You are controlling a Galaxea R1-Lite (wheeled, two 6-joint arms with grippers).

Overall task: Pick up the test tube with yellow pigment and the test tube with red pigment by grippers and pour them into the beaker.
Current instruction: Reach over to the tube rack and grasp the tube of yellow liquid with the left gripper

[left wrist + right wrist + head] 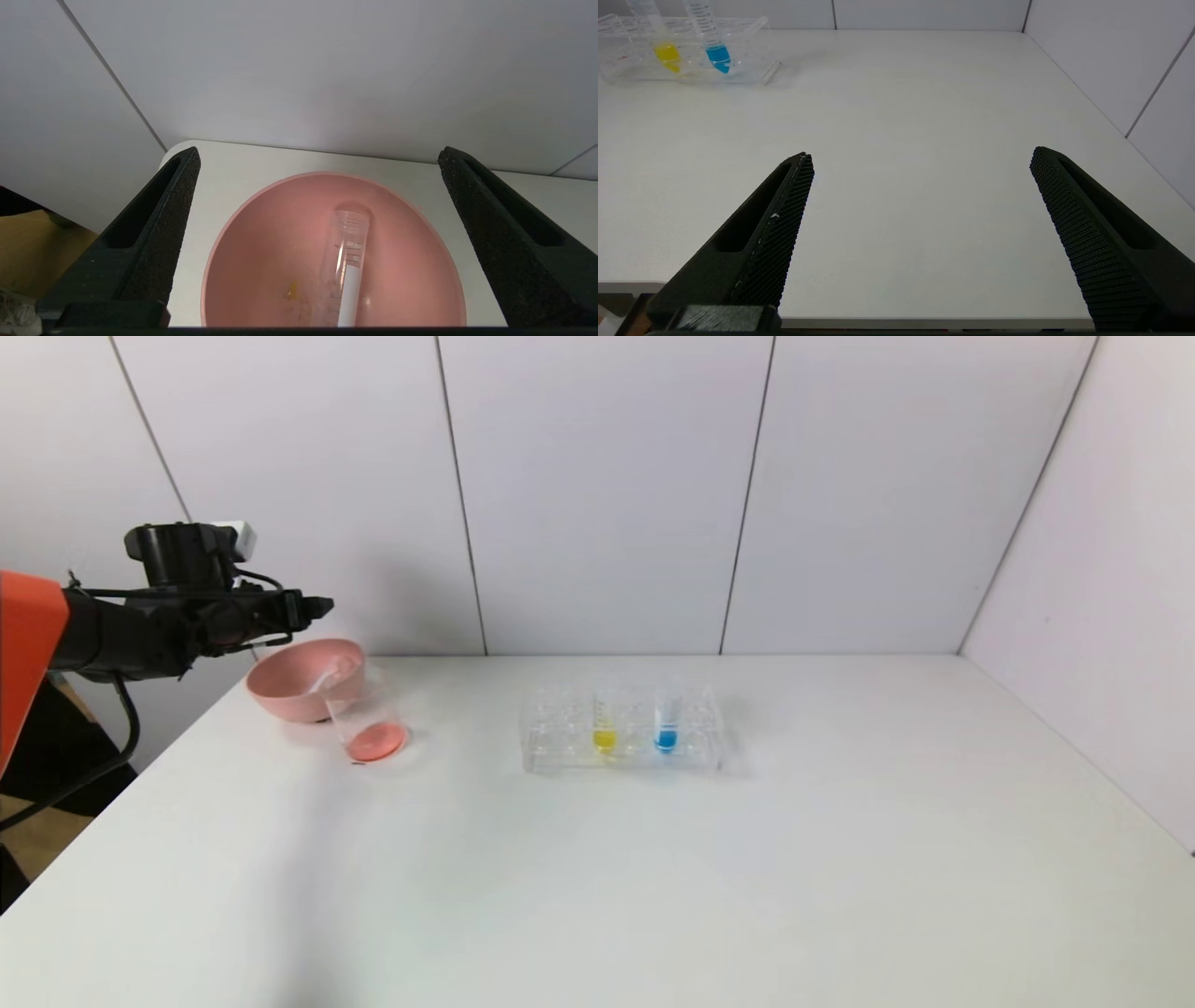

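Head view: left gripper above pink bowl, empty tube inside

Left gripper point(313, 608) hangs over the pink bowl point(289, 695) at the table's point(653, 877) far left corner, fingers spread wide, holding nothing. Left wrist view shows a clear empty tube point(345, 266) lying in the bowl, with a small yellow smear beside it. Beaker point(366, 714) stands just beside the bowl, touching or nearly so, red-orange liquid in its bottom. Test tube with yellow pigment point(604, 721) sits upright in the clear rack point(621, 733) mid-table, next to a blue-tipped tube point(666, 721). Right gripper point(920, 163) is raised at the table's near edge, well apart from the rack, jaws wide, empty.
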